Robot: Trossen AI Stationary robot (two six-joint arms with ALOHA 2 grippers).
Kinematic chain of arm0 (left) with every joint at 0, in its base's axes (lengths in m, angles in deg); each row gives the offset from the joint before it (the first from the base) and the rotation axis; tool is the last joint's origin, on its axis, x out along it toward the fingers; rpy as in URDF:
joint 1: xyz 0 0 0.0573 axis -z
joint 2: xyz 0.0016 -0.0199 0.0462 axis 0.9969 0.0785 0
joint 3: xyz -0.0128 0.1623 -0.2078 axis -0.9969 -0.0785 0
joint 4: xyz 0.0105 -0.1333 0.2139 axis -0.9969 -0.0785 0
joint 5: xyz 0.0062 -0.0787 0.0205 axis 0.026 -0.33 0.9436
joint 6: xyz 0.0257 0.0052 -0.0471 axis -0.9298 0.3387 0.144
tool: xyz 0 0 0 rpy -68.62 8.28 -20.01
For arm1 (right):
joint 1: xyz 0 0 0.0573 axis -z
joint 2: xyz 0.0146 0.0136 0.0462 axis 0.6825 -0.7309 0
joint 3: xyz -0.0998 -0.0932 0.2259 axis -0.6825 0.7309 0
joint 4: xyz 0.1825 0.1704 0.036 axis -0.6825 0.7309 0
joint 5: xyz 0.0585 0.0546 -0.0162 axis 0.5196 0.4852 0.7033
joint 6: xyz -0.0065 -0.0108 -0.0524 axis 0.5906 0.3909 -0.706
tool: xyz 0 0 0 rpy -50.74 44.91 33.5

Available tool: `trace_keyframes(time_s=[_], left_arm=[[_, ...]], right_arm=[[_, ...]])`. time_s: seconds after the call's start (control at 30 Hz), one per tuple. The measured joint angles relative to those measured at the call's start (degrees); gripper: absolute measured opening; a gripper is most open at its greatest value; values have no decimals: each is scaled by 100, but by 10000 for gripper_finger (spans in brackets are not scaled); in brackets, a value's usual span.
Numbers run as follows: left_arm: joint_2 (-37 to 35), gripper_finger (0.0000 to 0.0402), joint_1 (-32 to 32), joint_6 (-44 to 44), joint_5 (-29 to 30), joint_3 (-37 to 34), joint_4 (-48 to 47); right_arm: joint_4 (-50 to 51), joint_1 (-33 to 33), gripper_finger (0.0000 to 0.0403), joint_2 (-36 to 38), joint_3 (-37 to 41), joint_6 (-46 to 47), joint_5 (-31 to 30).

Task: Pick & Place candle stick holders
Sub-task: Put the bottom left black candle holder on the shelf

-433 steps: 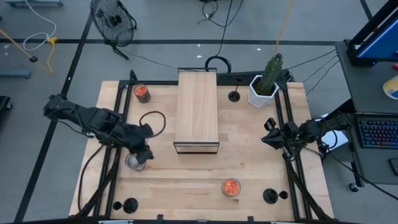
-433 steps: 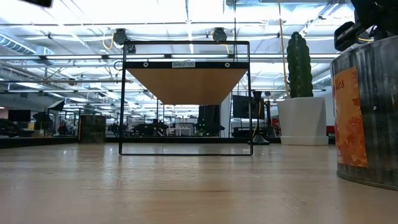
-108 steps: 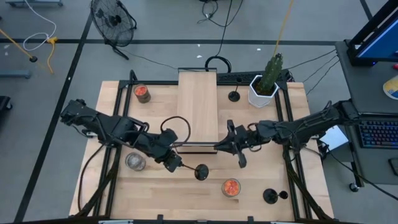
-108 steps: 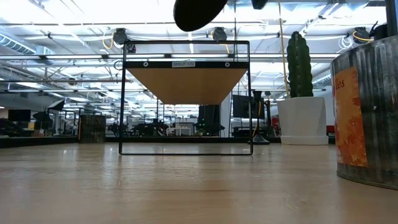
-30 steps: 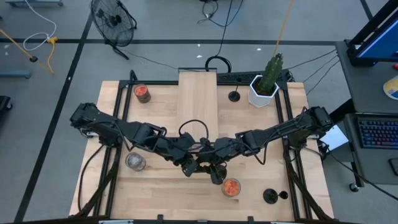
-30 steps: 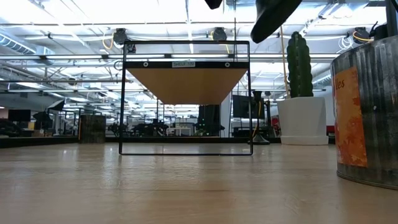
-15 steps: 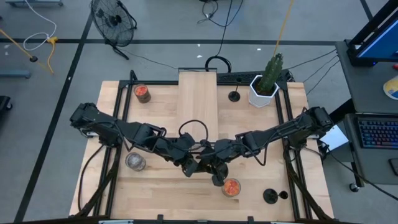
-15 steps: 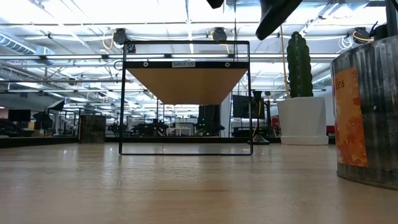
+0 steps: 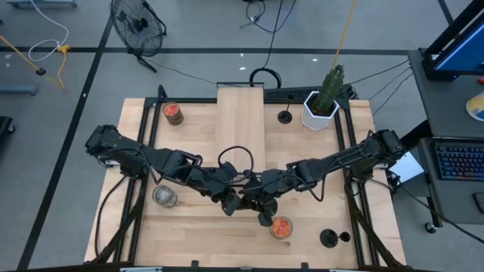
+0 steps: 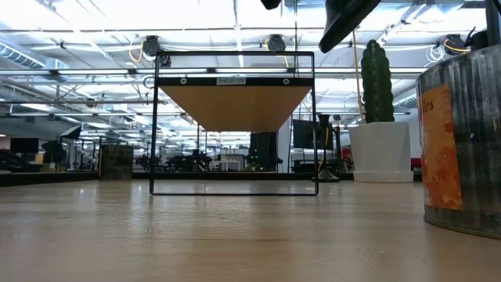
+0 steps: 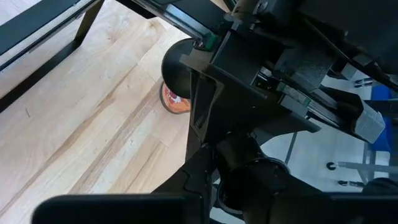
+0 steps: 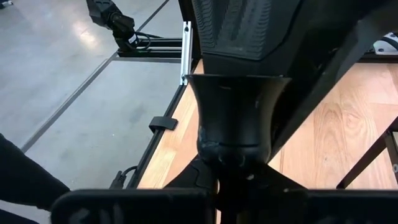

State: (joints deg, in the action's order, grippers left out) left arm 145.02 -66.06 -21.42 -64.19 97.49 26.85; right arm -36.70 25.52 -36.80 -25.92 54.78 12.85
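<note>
Both arms reach in to the middle of the table (image 9: 318,181), where the left gripper (image 9: 233,202) and the right gripper (image 9: 257,204) meet just in front of the near end of the long wooden box (image 9: 240,125). Between them is a black candle stick holder (image 12: 235,118). In the right wrist view its flared cup stands directly above that arm's own fingers, which are closed together on the thin stem below it. The left gripper sits hard against the same holder; from the left wrist view its fingers seem slightly parted, but the crowd of dark parts there makes it impossible to tell whether they grip or have let go. Just beside the right gripper, on the near side, an orange-red glass cup (image 9: 280,227) rests on the table. The silvery glass cup (image 9: 163,196) stands near the left arm, and a second orange-red cup (image 9: 173,113) sits at the far left corner. One more black holder (image 9: 284,116) stands beside the white cactus pot (image 9: 318,110), and another (image 9: 328,239) at the near right edge.
</note>
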Motion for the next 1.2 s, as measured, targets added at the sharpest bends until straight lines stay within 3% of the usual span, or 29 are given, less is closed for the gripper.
trace_keyframes(time_s=[0.23, 1.2], left_arm=[[4, 79, -11, -135, -312, 0, 58], [4, 84, 7, 33, -283, -4, 70]], right_arm=[[0, -24, 9, 2, -2, 18, 26], [23, -39, 8, 4, -11, 50, 16]])
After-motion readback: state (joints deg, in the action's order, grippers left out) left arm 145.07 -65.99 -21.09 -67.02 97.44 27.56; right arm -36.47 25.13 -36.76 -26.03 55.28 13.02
